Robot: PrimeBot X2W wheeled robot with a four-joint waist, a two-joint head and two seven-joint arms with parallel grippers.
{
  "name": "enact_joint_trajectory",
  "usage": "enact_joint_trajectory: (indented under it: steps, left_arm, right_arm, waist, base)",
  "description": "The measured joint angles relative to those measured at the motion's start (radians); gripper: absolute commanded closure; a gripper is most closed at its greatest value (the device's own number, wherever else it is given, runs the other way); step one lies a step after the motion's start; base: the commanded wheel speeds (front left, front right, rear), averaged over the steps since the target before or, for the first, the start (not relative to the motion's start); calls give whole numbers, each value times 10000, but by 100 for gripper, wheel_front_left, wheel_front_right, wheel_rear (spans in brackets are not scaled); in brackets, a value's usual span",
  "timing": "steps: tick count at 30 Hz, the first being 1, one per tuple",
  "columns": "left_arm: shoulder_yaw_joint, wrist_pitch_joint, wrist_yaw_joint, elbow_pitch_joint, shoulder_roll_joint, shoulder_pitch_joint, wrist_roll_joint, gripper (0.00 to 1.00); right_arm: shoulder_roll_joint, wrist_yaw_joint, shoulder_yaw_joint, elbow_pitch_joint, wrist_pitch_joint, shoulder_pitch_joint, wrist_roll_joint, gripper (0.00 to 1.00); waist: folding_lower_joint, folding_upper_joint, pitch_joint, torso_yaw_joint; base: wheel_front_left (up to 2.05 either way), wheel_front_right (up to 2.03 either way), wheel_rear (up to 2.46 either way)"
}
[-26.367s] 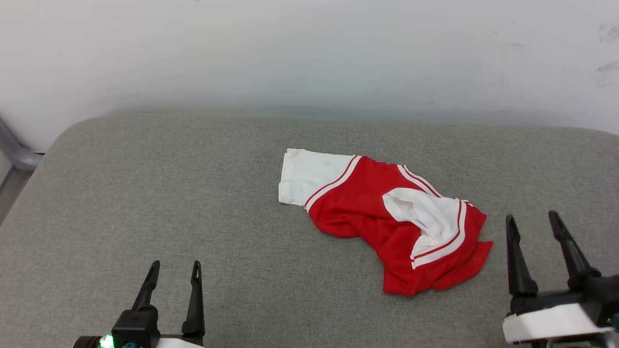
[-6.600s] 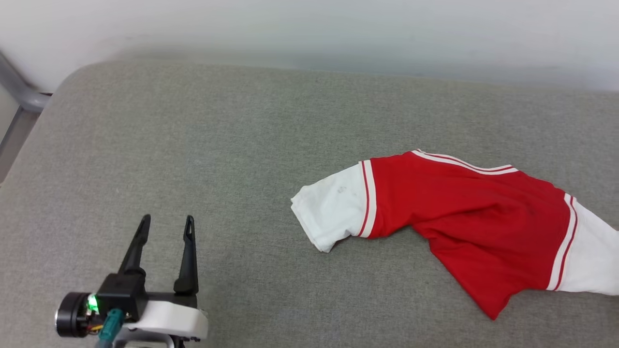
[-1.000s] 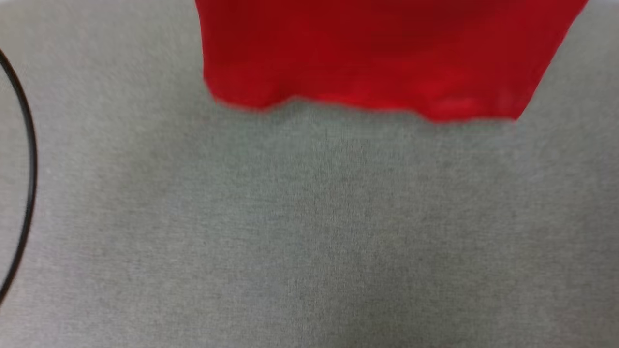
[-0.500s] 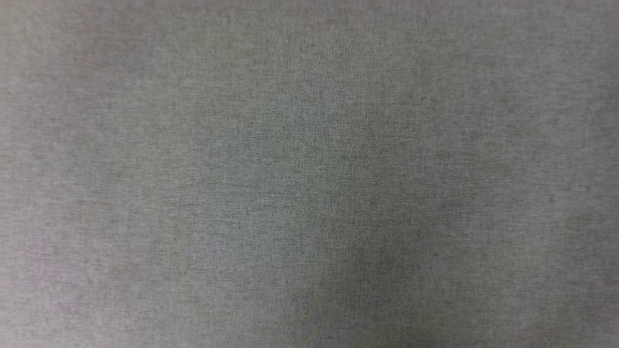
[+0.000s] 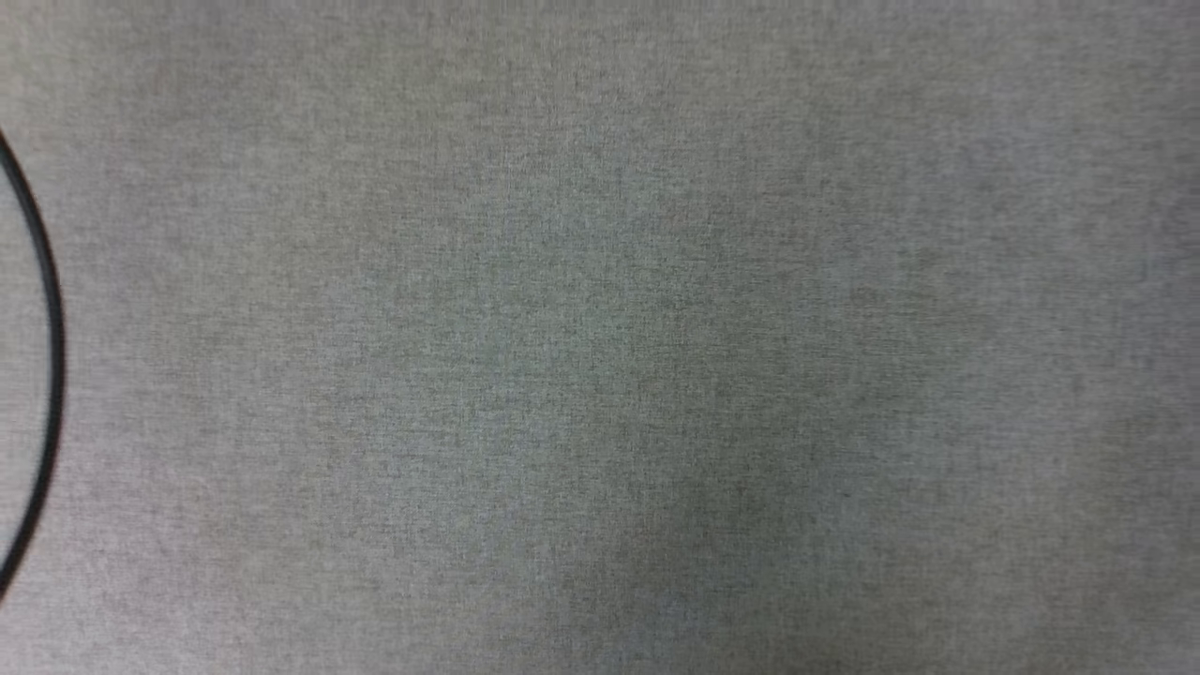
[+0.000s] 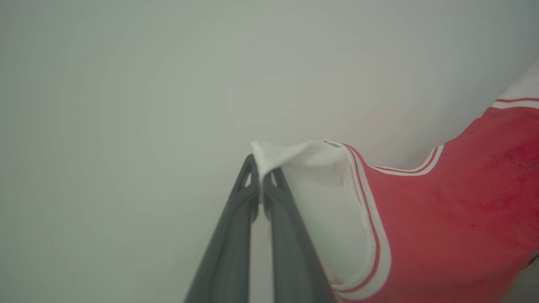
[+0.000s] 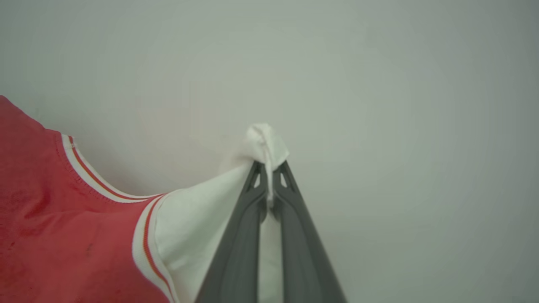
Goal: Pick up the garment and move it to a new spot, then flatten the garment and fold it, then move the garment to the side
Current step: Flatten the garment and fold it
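Transfer seems the step in hand: left hand [image 6: 262, 176] clenched on one white sleeve [image 6: 324, 198], shirt [image 6: 454, 219] hanging in the air between, right hand [image 7: 269, 172] clenched on the other sleeve [image 7: 202, 227]; next, lowering it spread flat onto the grey surface [image 5: 600, 337].

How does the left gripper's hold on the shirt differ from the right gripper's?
The left gripper pinches a sleeve corner that spreads as a flat flap past its tips; the right gripper pinches cloth bunched into a small tuft above its tips. In the left wrist view the garment lies right of the gripper; in the right wrist view, left of it. Both are shut on white sleeve cloth.
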State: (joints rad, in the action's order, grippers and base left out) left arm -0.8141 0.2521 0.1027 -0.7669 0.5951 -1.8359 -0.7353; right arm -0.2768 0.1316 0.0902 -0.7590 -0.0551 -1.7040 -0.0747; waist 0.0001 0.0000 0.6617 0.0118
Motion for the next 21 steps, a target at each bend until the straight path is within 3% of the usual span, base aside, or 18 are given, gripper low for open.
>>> enact_joint_trajectory:
  steps: [9,21]
  left_arm:
    - [798,81,-259,1223,424,3229,-165,100]
    - [1894,82,-1469,4059,844,9730,-276,100]
  right_arm:
    - [-230,0,1578,127,-637,2771,-1271,100]
    - [-1325,-2,2972,1758,-619,7980,-3133,100]
  waist:
    - [-1,0,-865,-86]
    - [-2,0,-2775,0]
  base:
    - [0,0,0]
    - [0,0,0]
